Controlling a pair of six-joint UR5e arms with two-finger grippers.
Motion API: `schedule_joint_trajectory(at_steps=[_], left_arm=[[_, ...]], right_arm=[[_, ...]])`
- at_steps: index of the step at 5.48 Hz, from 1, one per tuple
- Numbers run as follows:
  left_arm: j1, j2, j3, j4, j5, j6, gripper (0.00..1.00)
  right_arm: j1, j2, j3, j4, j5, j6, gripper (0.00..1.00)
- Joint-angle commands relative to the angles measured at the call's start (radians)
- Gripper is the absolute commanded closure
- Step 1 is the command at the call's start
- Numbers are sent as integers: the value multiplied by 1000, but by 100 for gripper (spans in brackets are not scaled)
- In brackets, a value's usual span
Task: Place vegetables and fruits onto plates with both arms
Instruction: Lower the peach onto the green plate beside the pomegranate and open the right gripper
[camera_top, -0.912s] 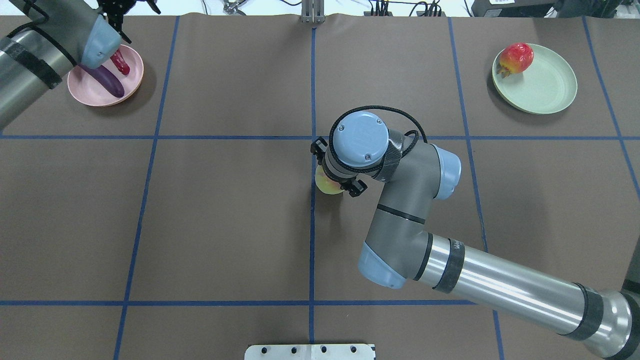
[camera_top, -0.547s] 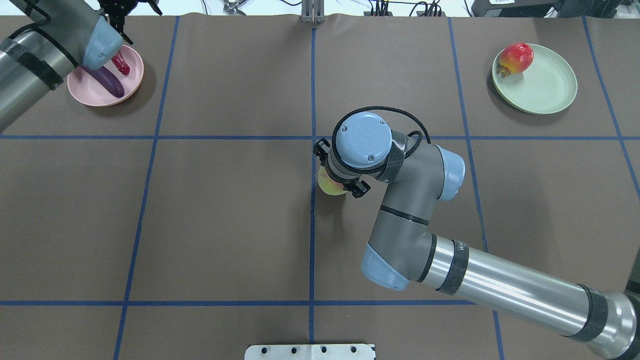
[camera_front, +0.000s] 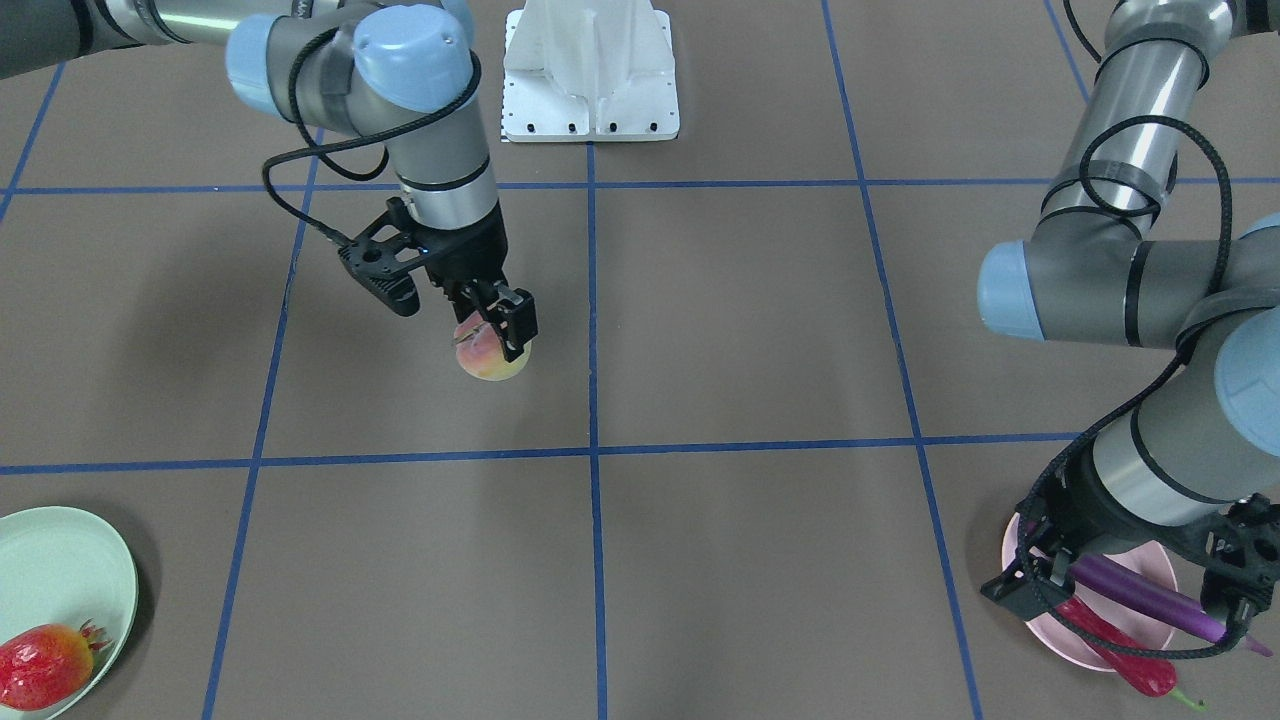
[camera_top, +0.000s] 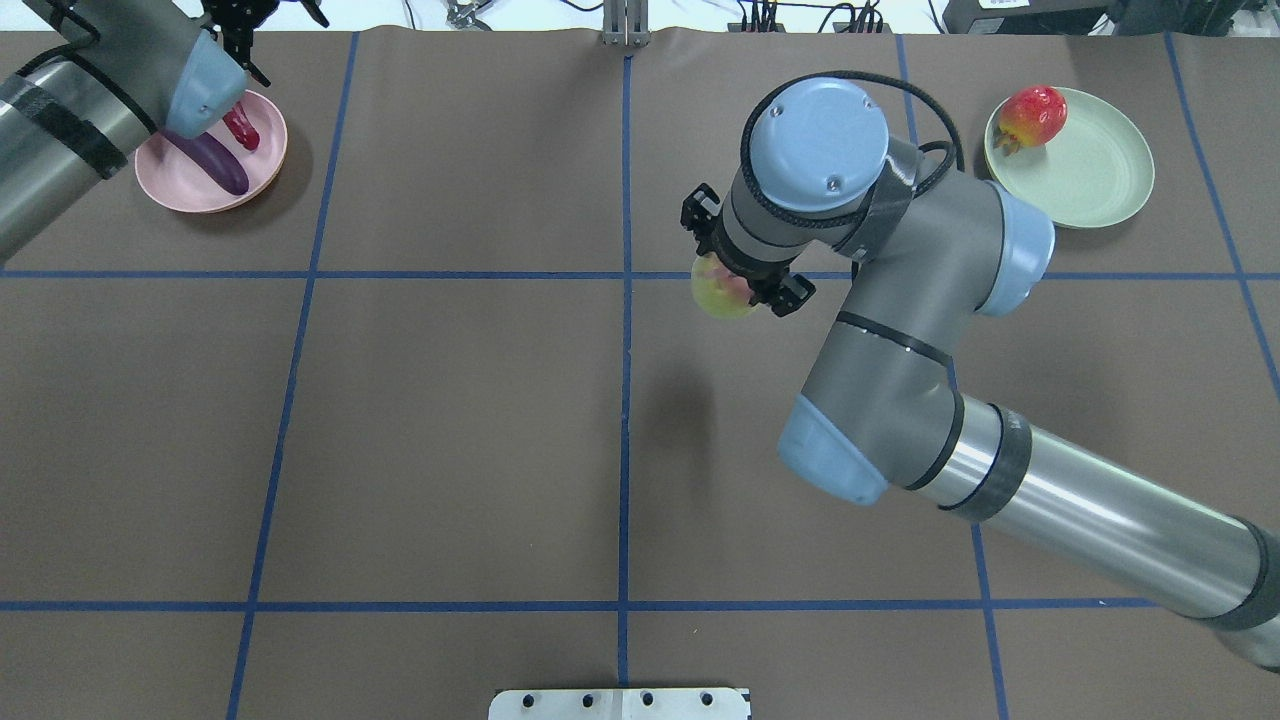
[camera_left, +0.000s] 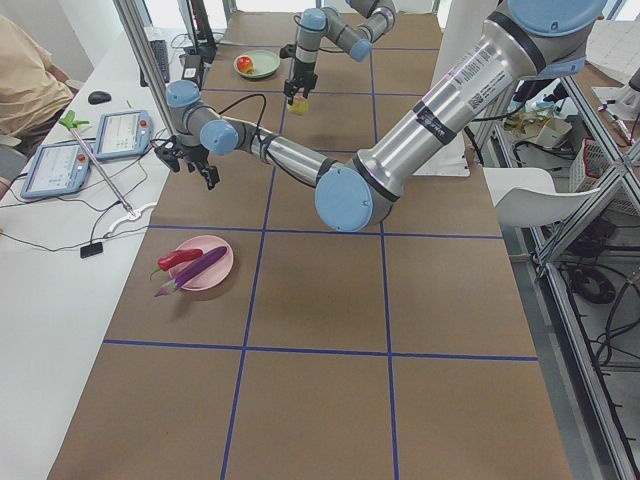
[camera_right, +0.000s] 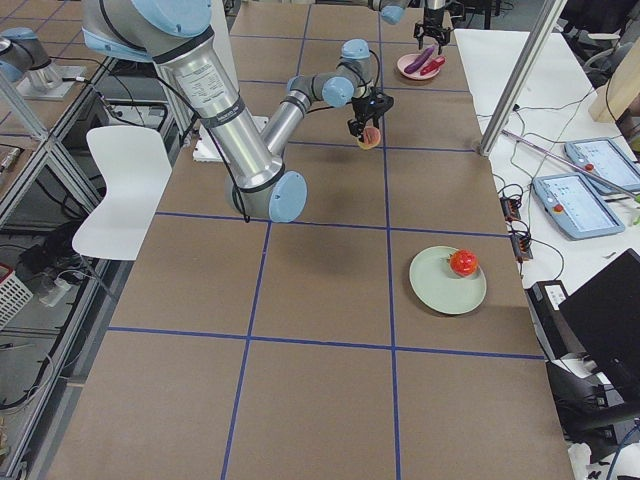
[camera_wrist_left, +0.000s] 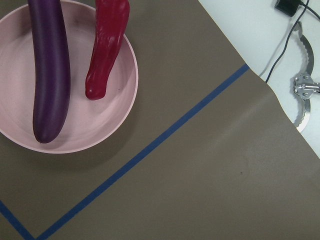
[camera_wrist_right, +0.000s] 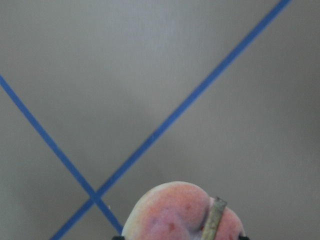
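**A:** Overhead first. Where is the peach?

**B:** Well out from the white base (camera_top: 620, 703) and a little to the robot's right of it. The right gripper (camera_top: 742, 288) is clamped on the peach (camera_top: 718, 295) and is mostly hidden under its own wrist. The fruit's shadow lies apart from it on the table (camera_top: 450, 420), so it is held clear.

**A:** And the left gripper?

**B:** The left gripper (camera_top: 238, 45) is above the pink plate (camera_top: 268, 160), at the corner far out from the base on the robot's left. Its fingers are apart. The eggplant (camera_top: 222, 168) and the chili (camera_top: 243, 130) lie side by side on that plate. The mint plate (camera_top: 1100, 175) is at the opposite far corner from the base, with the pomegranate (camera_top: 1033, 115) at its rim.

**A:** And from across the table?

**B:** The black fingers (camera_front: 518, 325) pinch the peach (camera_front: 490, 366) from both sides, straight out from the base (camera_front: 590, 70). The chili's (camera_front: 1125, 655) tip reaches past the pink rim (camera_front: 1062, 640).

**A:** What about the table's ends?

**B:** From the left end, dark lettering runs along the near arm's silver tube (camera_left: 450, 85), but it is too small to read. From the right end, the peach (camera_right: 370, 137) hangs above the table.

**A:** And the wrist cameras?

**B:** The left one looks down on the eggplant (camera_wrist_left: 47, 75) and the chili (camera_wrist_left: 105, 50) in the pink plate (camera_wrist_left: 127, 105), with nothing gripped in view. The right one shows the peach (camera_wrist_right: 172, 215) at the bottom edge, above a crossing of blue tape lines (camera_wrist_right: 92, 197).
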Motion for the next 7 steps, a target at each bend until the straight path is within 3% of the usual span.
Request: schedule_joint_trajectory(at_steps=[1, 2, 3, 4, 7], left_arm=[[2, 5, -41, 1, 1, 0, 0], [3, 7, -45, 0, 3, 0, 0], [3, 2, -45, 1, 3, 0, 0], [5, 1, -44, 1, 4, 0, 0], [12, -1, -45, 2, 6, -39, 0]], right_arm=[[236, -25, -207, 18, 48, -345, 100], [346, -28, -415, 176, 67, -511, 100], [407, -28, -552, 260, 67, -619, 100], [421, -42, -581, 262, 67, -658, 100], [442, -89, -530, 265, 139, -684, 100]])
